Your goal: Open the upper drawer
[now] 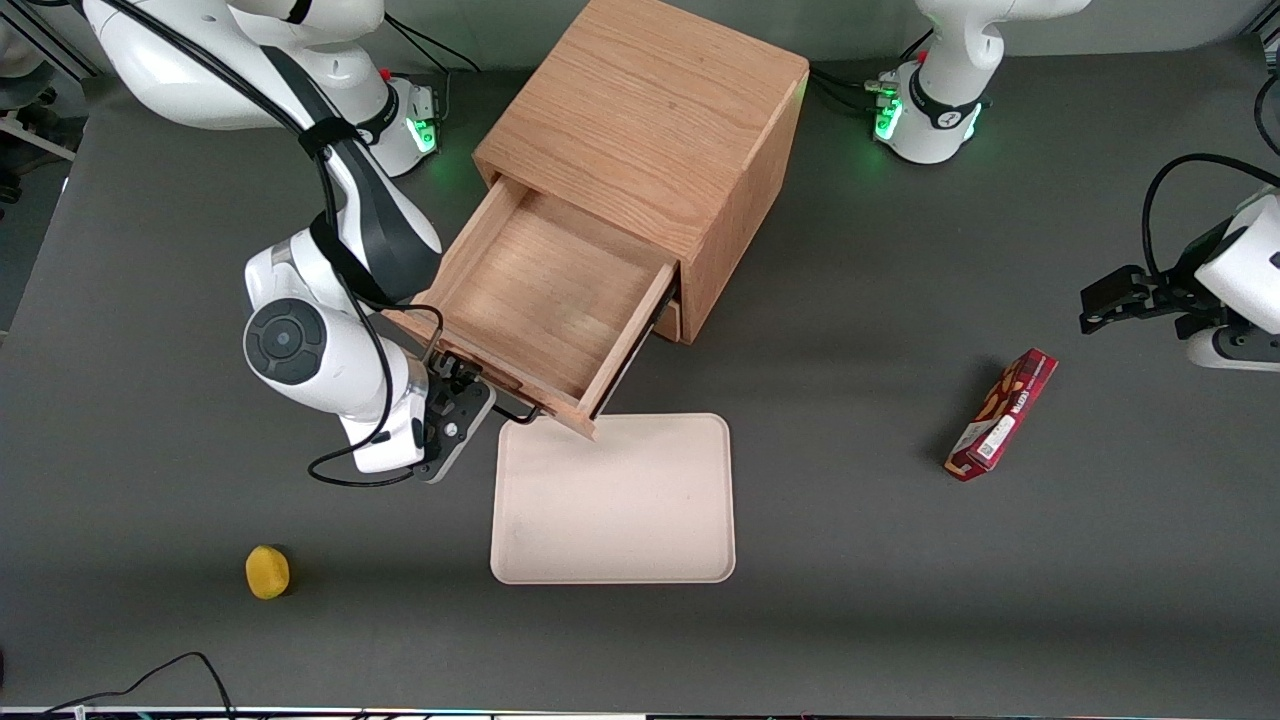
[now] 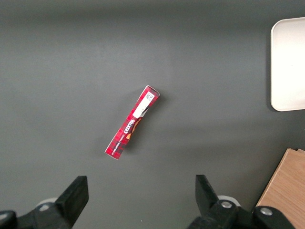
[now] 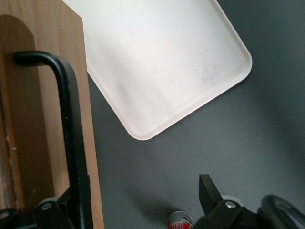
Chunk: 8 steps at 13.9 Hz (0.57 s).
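Note:
The oak cabinet [image 1: 650, 120] stands in the middle of the table. Its upper drawer [image 1: 540, 290] is pulled far out toward the front camera, and the bare wooden box inside shows. The black bar handle [image 1: 512, 410] [image 3: 71, 124] runs along the drawer front [image 3: 33, 119]. My gripper [image 1: 465, 385] [image 3: 133, 200] is at the handle's end nearer the working arm. It is open, with one finger [image 3: 208, 191] standing off over the table and the other close against the bar. Only a corner of the lower drawer [image 1: 668, 318] shows under the upper one.
A cream tray [image 1: 615, 500] [image 3: 162, 62] lies flat just in front of the pulled-out drawer. A yellow fruit [image 1: 267, 572] sits near the table's front edge. A red box [image 1: 1003, 413] [image 2: 132, 122] lies toward the parked arm's end. A small red and white round thing [image 3: 180, 221] lies under my gripper.

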Tool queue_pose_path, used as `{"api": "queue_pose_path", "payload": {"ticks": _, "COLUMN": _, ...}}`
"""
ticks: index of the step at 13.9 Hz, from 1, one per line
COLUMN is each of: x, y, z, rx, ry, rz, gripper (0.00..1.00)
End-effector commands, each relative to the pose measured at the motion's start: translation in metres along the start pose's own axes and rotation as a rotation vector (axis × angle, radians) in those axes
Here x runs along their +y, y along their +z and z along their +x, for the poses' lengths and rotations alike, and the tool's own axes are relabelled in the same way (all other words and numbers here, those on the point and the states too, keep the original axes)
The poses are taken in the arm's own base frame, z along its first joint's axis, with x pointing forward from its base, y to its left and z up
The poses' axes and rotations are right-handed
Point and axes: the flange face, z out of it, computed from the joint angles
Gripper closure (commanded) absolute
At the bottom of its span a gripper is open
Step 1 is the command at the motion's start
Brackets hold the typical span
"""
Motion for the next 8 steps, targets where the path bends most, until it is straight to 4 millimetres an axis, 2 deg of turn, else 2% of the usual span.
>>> {"api": "queue_pose_path", "payload": {"ticks": 1, "x": 0.01, "y": -0.01, "z": 0.005, "rx": -0.013, "ry": -0.013, "rz": -0.008, "gripper": 0.0}}
{"api": "queue_pose_path", "payload": {"ticks": 3, "x": 0.003, "y": -0.022, "z": 0.01, "rx": -0.02, "ry": -0.01, "rz": 0.002, "gripper": 0.0}}
{"api": "queue_pose_path", "payload": {"ticks": 8, "x": -0.005, "y": -0.032, "z": 0.015, "rx": -0.016, "ry": 0.052, "rz": 0.029, "gripper": 0.0}}
